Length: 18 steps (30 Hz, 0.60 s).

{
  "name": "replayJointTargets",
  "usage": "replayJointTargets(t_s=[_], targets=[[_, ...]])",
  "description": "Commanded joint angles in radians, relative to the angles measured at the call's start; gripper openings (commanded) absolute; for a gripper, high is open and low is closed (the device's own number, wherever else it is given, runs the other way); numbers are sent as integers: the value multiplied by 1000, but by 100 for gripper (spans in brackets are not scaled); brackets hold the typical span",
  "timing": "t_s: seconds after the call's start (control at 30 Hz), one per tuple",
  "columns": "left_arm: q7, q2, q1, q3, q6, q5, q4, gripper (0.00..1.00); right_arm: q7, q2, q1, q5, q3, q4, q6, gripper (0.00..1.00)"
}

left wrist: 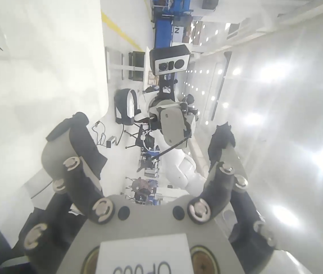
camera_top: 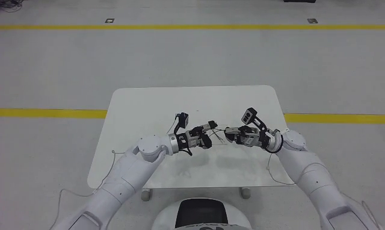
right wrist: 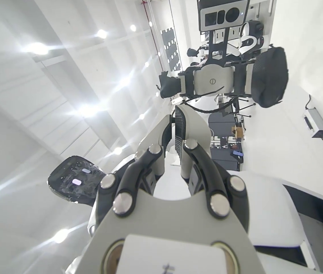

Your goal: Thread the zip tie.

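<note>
White counter [camera_top: 180,103] with round corners in the middle of the top view, on a pale grey floor [camera_top: 180,55] with yellow lines [camera_top: 180,27] across it. Just left of the middle of that frame, the left end effector [camera_top: 211,127], up above the near half of the counter and spread wide open. Two black-tipped fingers [left wrist: 67,143] far apart in the left wrist view, one at lower left and one at lower right, with nothing pinched between them. Just right of the middle of the top view, the right end effector [camera_top: 228,132], facing the left one and very near it, almost nose to nose. In the right wrist view, its own white fingers close together in the lower middle of the frame, pinching the zip tie [left wrist: 173,145]. Thin and black, that tie, up in the air between the two end effectors and off the counter. In the left wrist view, a skinny dark strip poking out on a slant from under the right end effector, near the middle of the frame. In the right wrist view, thin black curves in the upper right, in front of the left end effector and in line with the gap between its spread pads [right wrist: 270,78]. Hard to tell about any touch between tie and pads.
</note>
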Motion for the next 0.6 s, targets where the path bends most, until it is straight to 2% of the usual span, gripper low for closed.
replayJointTargets(t_s=[0.0,0.07,0.1,0.23,0.57], targets=[[-27,1,-4,2,20,-14,4,100,-15,0,-5,-2,0,-10,3,0],[-84,1,-11,0,34,-56,16,100,-16,3,-8,-17,7,-9,12,0],[-138,2,-17,0,43,-85,26,100,0,6,-8,-15,8,-8,25,0],[-237,4,-38,11,29,-96,53,100,0,17,-10,-3,-4,-10,41,0],[-363,-9,-85,50,-12,-168,124,100,0,54,10,75,-105,-21,42,0]])
